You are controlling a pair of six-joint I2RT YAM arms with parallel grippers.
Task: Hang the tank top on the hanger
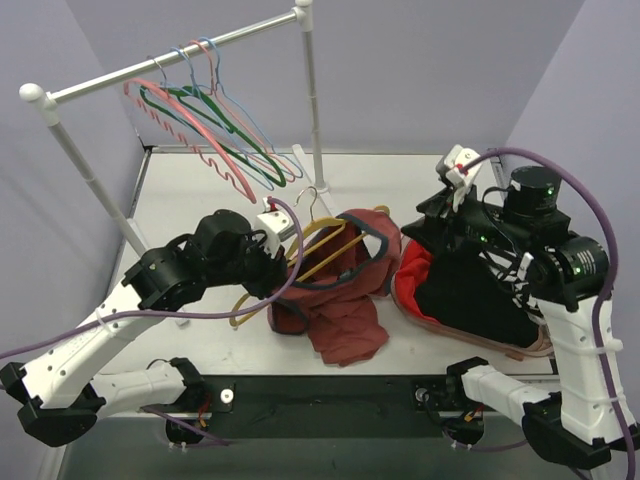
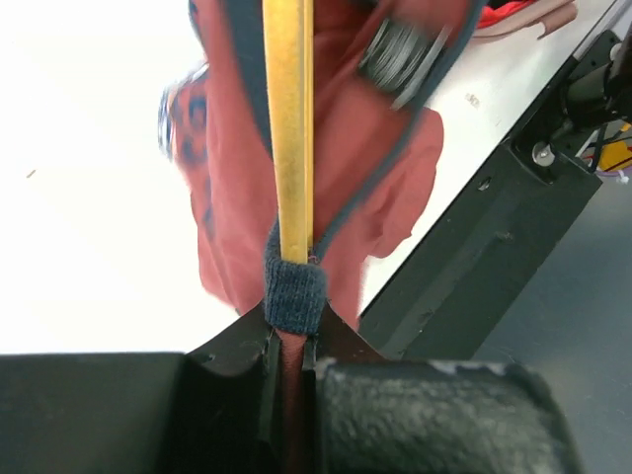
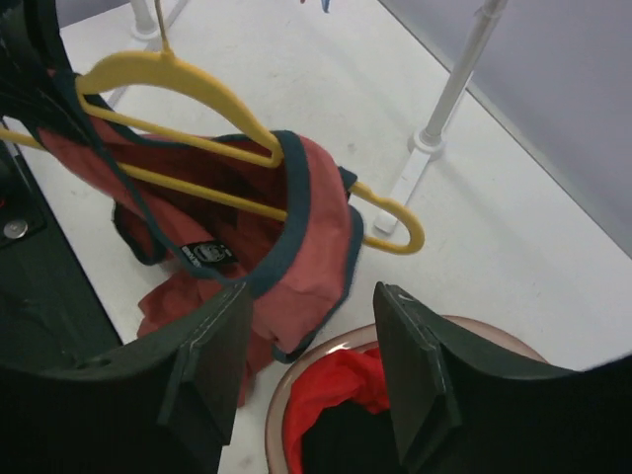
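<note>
The yellow hanger (image 1: 322, 243) is held tilted above the table, hook (image 1: 309, 196) pointing back. The rust-red tank top (image 1: 345, 305) hangs from it, its dark-trimmed neck and strap looped over the right half, and the rest bunches on the table. My left gripper (image 1: 274, 264) is shut on the top's strap where the dark trim wraps the hanger's arm (image 2: 287, 148); red cloth (image 2: 341, 148) fills the jaws. My right gripper (image 3: 311, 346) is open and empty, just right of the top (image 3: 311, 227) and hanger (image 3: 178, 77), above the basket's edge; it also shows in the top view (image 1: 427, 230).
A pink basket (image 1: 500, 345) at the right holds a bright red garment (image 1: 415, 270) and a black one (image 1: 470, 295). A white rack (image 1: 170, 62) at the back carries pink, green and blue hangers (image 1: 215, 135). Its post foot (image 3: 425, 148) stands behind the hanger.
</note>
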